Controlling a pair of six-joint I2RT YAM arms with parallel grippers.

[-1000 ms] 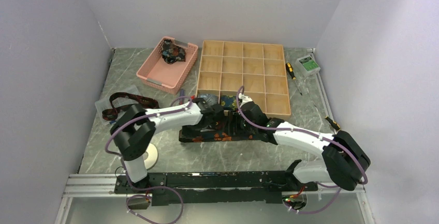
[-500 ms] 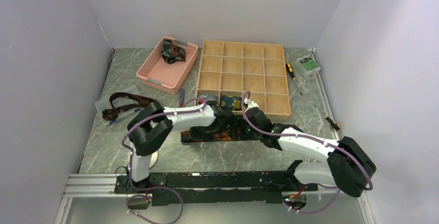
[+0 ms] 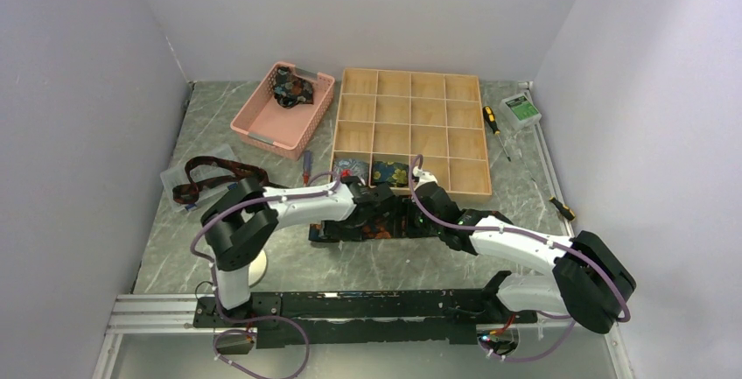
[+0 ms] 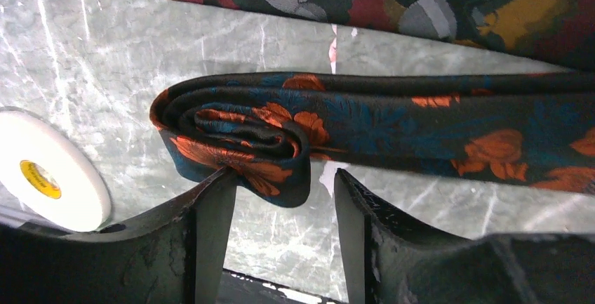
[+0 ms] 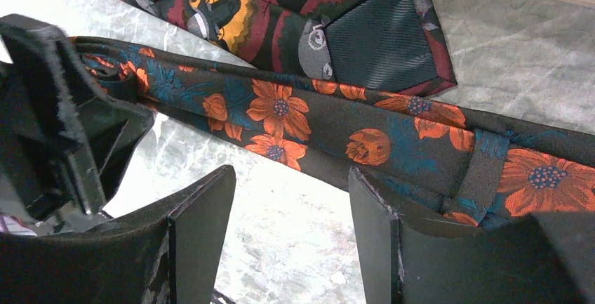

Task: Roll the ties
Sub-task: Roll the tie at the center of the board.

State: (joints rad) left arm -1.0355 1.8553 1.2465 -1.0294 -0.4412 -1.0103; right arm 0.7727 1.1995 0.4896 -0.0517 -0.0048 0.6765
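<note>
Both my grippers are open and empty. My left gripper (image 4: 282,175) has just released the orange-flowered tie (image 4: 421,121), and its rolled end (image 4: 238,142) lies on the table (image 4: 91,51) between the fingertips. My right gripper (image 5: 289,172) hangs over the flat length. Rolling has barely begun, so I judge a regrip comes next.

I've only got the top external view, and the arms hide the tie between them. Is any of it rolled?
Observer: Yes; the left wrist view shows the orange-flowered tie with one end wound into a few loose coils.
Operator: Is that roll clamped?
Observer: No; the left gripper has its jaws apart, either side of the roll's edge.
Operator: And the other arm?
Observer: The right gripper is open too, at the tie's flat stretch, holding nothing.
</note>
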